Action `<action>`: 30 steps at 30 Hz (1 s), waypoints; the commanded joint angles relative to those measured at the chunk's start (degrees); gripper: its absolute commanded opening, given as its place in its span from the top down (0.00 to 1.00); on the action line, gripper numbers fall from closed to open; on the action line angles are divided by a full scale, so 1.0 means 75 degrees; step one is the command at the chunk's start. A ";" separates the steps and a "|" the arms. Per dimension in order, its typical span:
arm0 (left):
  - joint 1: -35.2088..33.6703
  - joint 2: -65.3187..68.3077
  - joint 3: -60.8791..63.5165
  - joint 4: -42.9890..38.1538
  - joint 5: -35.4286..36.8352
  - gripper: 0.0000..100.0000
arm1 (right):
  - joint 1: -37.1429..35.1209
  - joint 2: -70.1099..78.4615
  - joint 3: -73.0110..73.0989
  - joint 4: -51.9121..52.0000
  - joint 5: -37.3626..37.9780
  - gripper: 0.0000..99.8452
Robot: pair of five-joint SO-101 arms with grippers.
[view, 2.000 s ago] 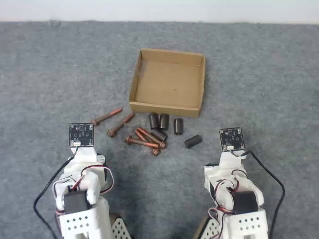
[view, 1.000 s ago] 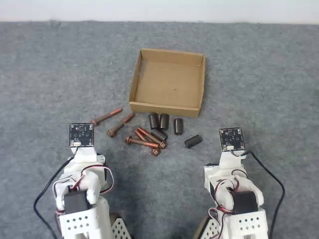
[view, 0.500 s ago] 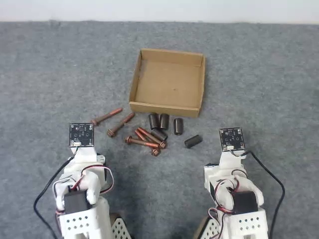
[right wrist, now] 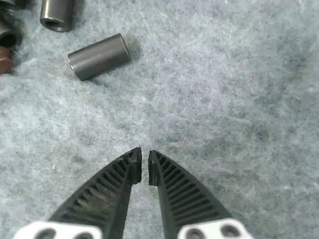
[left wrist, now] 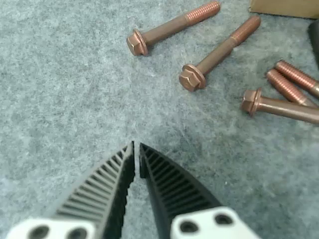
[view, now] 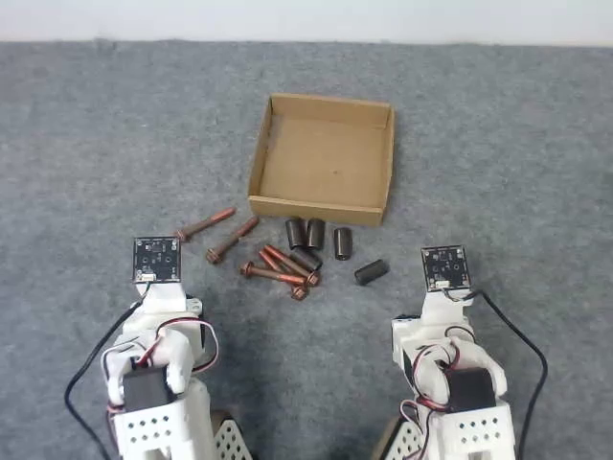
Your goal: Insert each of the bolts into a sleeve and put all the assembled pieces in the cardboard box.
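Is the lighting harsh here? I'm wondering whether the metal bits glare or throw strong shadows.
High view: even, soft light, no hard shadows around the cardboard box. Right wrist view: the lying sleeve shows a mild sheen along its side, with a soft shadow beside it. Left wrist view: the bolts show little glare, faint shadows.

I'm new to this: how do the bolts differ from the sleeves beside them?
The bolts are coppery; the sleeves are dark grey. The bolts are long and thin with hex heads; the sleeves are short, stout tubes. All lie loose on the table outside the cardboard box.
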 commanded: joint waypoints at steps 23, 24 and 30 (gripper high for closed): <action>-0.0012 -0.0129 -0.0393 -0.1840 0.0000 0.99 | -0.0006 -0.0111 0.0141 0.0029 -0.0059 0.99; 0.0070 -0.0129 -0.0252 -0.2063 -0.0023 0.99 | -0.0006 -0.0111 0.0141 0.0029 -0.0059 0.99; 0.0410 -0.0117 -0.0873 -0.1477 -0.0059 0.99 | -0.0006 -0.0111 0.0141 0.0029 -0.0059 0.99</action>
